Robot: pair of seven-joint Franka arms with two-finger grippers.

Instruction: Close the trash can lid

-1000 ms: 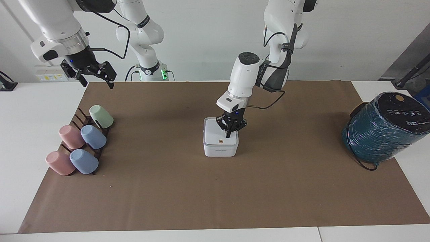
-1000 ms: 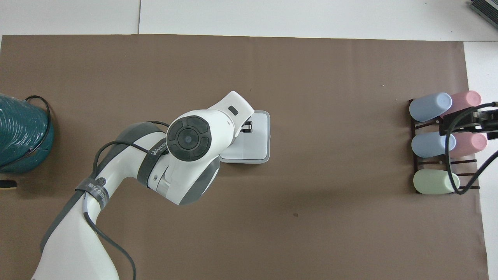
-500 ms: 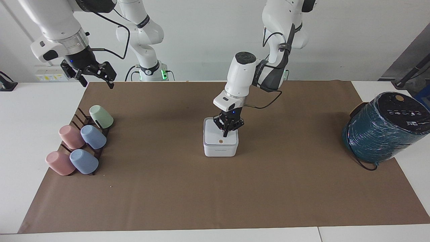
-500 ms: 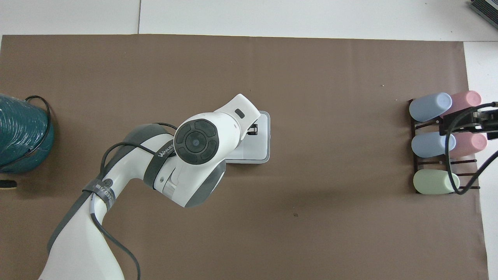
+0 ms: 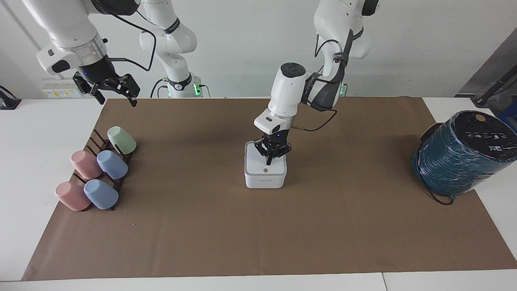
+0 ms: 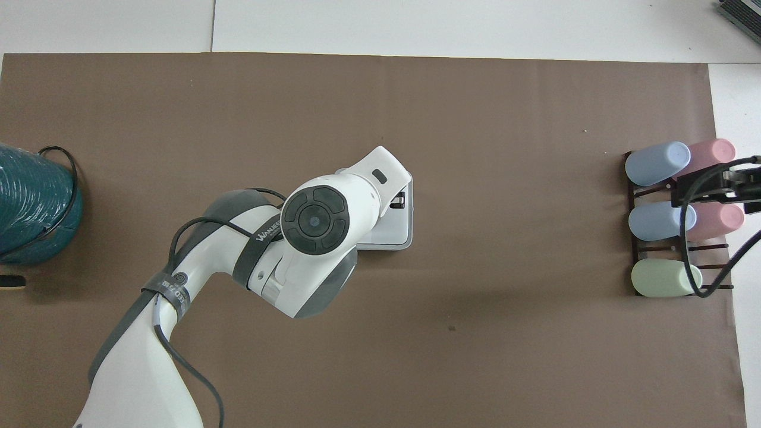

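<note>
The trash can [image 5: 265,181] is a small white cube in the middle of the brown mat. Its lid [image 5: 256,163] lies flat on it, with the orange dot facing up. My left gripper [image 5: 268,162] points straight down with its fingers together, and its tips are at the lid's top, just by the orange dot. In the overhead view the left arm covers most of the lid [image 6: 395,230], and only a bit of the left gripper [image 6: 399,201] shows. My right gripper [image 5: 116,99] is open and empty, and it waits up in the air over the mat's corner by the cup rack.
A dark rack [image 5: 93,139] with several pastel cups lies at the right arm's end of the mat. A large teal-wrapped cylinder [image 5: 460,155] with a black cable stands at the left arm's end. The brown mat [image 5: 258,234] covers most of the table.
My left gripper has slid a little across the lid's top, from the edge at the left arm's end toward the orange dot. The lid stays flat. The right arm has not moved.
</note>
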